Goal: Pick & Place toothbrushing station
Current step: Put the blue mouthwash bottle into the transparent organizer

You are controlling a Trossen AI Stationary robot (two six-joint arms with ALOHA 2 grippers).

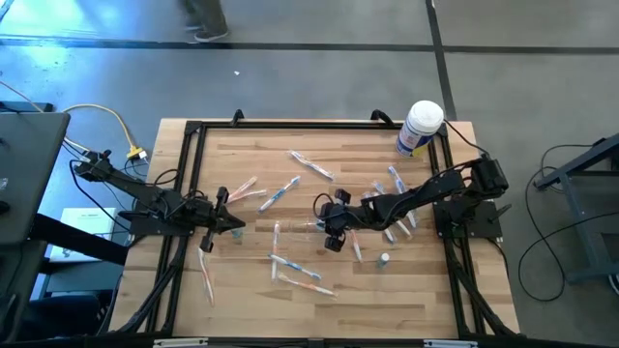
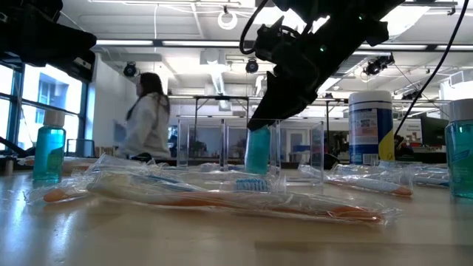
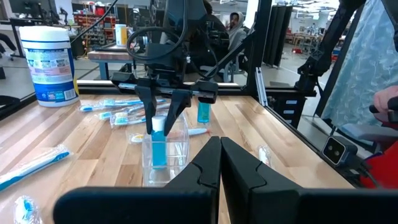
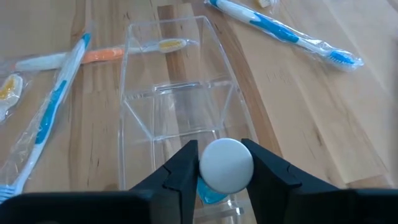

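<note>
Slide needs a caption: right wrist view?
Right gripper holds a white-capped blue bottle over the clear holder; wrapped toothbrushes lie around.

Directly beneath the matt black plastic right gripper (image 4: 225, 167), a glossy see-through clear plastic holder (image 4: 174, 99) sits on the smooth pale wooden table (image 4: 298, 112), with crinkly shiny film-wrapped plastic toothbrushes (image 4: 283, 31) lying around it.

White canister (image 1: 420, 128) at table (image 1: 251, 159) corner; wrapped toothbrushes (image 1: 311, 165) scattered; possibly person (image 2: 148, 118) behind.
</note>
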